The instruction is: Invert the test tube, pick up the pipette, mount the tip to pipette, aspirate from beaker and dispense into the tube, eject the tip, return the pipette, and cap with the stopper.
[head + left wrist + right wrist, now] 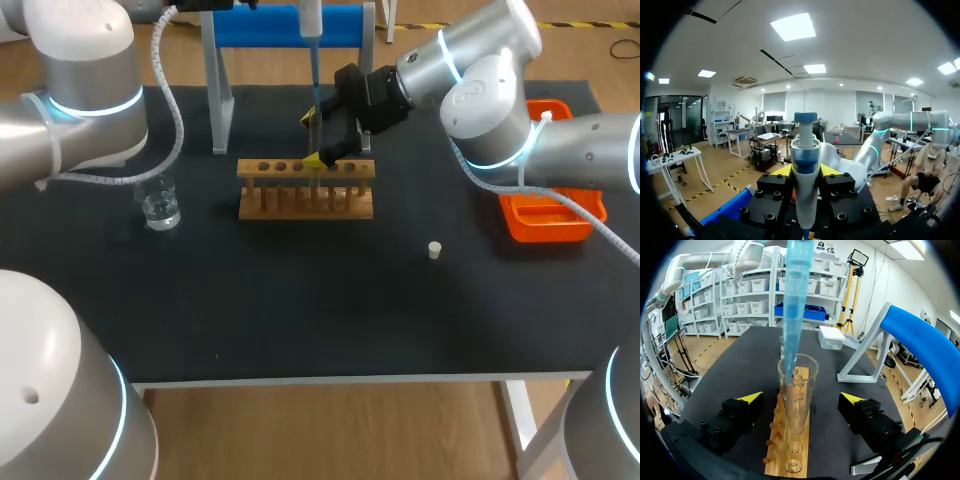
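My left gripper (806,172) is shut on the white and blue pipette (805,165), holding it upright over the rack. The pipette (312,25) points down, and its blue tip (792,300) reaches into the mouth of the clear test tube (797,400). The tube stands upright in the wooden rack (305,188). My right gripper (802,397) is open, with one yellow-tipped finger on each side of the tube and a gap to the glass. The beaker (160,203) with clear liquid stands left of the rack. The small white stopper (435,250) lies on the mat to the right.
A blue and grey pipette stand (290,25) rises behind the rack. An orange tray (550,215) sits at the right edge under my right arm. A white box (832,337) lies on the mat beyond the rack.
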Tool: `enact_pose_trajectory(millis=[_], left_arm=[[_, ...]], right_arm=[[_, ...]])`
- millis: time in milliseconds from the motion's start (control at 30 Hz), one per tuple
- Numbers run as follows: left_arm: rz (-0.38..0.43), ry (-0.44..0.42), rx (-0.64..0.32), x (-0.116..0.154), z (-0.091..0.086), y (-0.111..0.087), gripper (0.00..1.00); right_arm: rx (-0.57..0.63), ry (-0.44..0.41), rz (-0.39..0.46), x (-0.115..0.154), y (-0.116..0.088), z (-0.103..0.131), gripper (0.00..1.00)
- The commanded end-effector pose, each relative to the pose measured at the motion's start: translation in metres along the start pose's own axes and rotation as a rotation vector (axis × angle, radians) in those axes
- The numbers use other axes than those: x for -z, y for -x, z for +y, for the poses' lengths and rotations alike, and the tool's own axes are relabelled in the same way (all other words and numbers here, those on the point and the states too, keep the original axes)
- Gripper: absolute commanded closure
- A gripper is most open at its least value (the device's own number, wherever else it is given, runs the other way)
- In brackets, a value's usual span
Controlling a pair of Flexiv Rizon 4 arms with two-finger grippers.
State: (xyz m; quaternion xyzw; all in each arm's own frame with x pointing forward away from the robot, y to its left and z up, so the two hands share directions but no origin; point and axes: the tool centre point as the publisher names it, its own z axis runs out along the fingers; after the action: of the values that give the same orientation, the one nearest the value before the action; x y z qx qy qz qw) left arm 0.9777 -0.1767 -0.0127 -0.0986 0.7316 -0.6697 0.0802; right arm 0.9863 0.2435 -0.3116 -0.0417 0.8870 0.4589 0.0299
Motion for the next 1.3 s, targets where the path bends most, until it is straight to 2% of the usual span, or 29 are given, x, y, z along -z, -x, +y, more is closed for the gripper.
enact_pose_trajectory(millis=[33,333,1300], left_arm=[[0.006,0.027,-0.009,0.002,-0.002,0.003,1.00],[-0.001,0.055,-0.036,0.001,0.000,0.003,1.00],[-0.001,0.015,-0.034,-0.003,0.018,0.004,1.00]], right_arm=[[-0.001,-0.003,0.004,0.001,0.001,0.000,0.00],[-0.001,-0.003,0.004,0.001,0.001,0.000,0.00],[-0.001,-0.003,0.004,0.001,0.001,0.000,0.00]])
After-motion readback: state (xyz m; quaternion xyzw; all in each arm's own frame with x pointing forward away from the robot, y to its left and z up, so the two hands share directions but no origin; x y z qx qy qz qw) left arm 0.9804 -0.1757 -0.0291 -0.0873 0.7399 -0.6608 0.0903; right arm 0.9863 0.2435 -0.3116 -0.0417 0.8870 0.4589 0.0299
